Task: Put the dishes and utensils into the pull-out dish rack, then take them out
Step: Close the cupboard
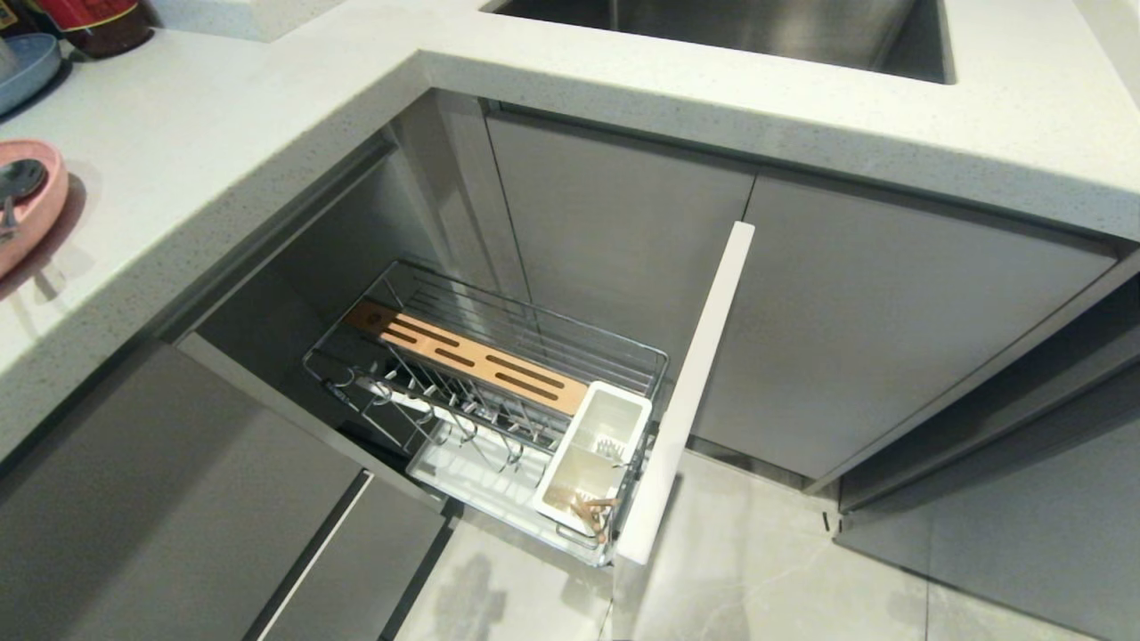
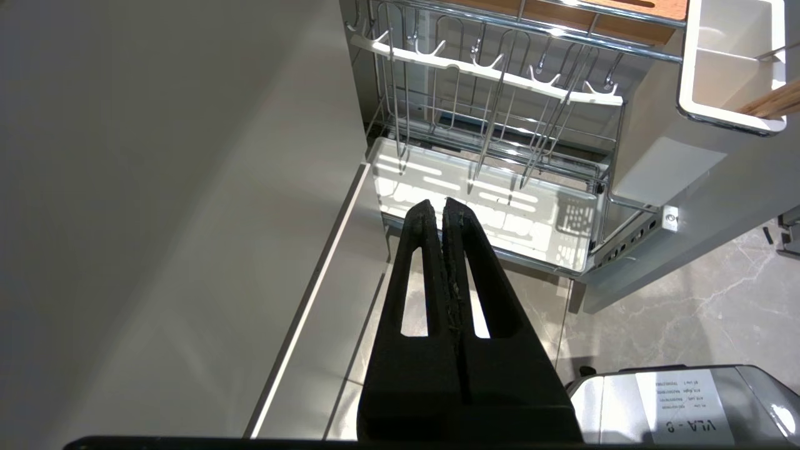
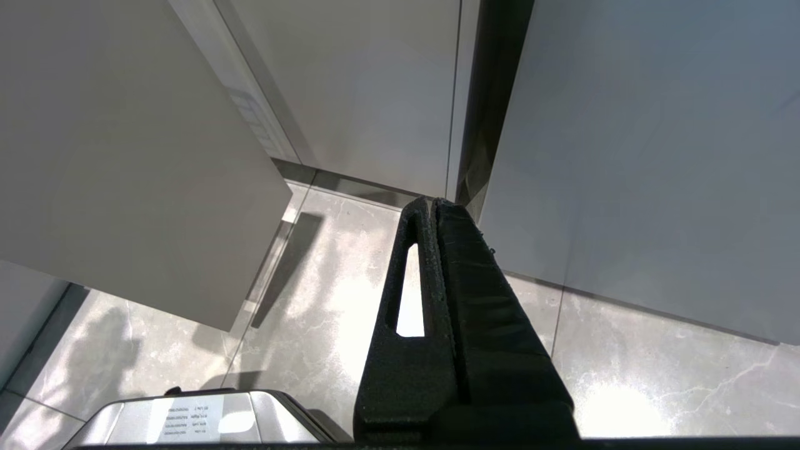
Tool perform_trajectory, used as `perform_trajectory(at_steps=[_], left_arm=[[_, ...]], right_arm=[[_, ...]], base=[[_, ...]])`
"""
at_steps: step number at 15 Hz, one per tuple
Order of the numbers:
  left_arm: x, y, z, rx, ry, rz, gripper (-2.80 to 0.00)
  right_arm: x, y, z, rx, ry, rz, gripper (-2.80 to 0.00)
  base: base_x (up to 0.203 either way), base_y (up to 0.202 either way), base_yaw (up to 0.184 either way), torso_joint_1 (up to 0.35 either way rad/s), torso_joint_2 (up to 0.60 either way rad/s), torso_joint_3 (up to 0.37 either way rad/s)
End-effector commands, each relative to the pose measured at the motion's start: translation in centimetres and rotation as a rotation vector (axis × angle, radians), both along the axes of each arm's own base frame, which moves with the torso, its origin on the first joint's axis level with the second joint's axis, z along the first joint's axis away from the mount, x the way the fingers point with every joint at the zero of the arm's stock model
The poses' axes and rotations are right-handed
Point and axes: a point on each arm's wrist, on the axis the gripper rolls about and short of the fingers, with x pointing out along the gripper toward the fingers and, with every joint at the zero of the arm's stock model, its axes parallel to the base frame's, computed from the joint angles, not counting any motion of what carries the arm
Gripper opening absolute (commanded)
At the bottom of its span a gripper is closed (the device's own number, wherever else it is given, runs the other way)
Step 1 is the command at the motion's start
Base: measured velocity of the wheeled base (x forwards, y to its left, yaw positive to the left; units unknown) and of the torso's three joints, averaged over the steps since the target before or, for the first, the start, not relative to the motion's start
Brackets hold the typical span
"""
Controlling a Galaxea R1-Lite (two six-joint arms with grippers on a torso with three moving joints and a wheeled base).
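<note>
Left gripper (image 2: pixel 437 209) closed beside rack (image 2: pixel 500 206)

The pull-out dish rack (image 1: pixel 570 343) is shiny metal wire, with a smooth wood strip (image 1: pixel 472 358) and a white plastic box (image 1: pixel 592 454). The worktop (image 1: pixel 223 125) looks like speckled white stone. The floor (image 1: pixel 784 570) is glossy grey tile.

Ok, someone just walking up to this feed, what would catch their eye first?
Probably the pull-out dish rack, drawn out of the corner cabinet under the white countertop, its prongs bare and only the chopsticks in the utensil box. Next, the pink plate at the counter's left edge. Both grippers, left gripper and right gripper, hang shut and empty.
</note>
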Motion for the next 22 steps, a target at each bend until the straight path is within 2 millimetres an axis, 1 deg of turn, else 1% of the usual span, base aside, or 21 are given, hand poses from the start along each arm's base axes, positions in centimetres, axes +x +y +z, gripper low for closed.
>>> perform_trajectory(at_steps=[1,8,22], left_arm=[[0.01,-0.01,-0.01,0.003,0.002,-0.003,-2.8],[0.01,-0.01,0.0,0.006,0.001,-0.004,-2.8],[0.01,-0.01,0.0,0.006,0.001,-0.003,-2.8]], right_arm=[[-0.03,0.0,-0.01,0.0,-0.005,0.0,-2.8],[-0.03,0.0,-0.01,0.0,-0.005,0.0,-2.8],[-0.03,0.0,-0.01,0.0,-0.005,-0.002,-2.8]], base=[[0.0,0.0,0.0,0.0,0.0,0.0],[0.0,0.0,0.0,0.001,0.0,0.013],[0.0,0.0,0.0,0.003,0.0,0.192]])
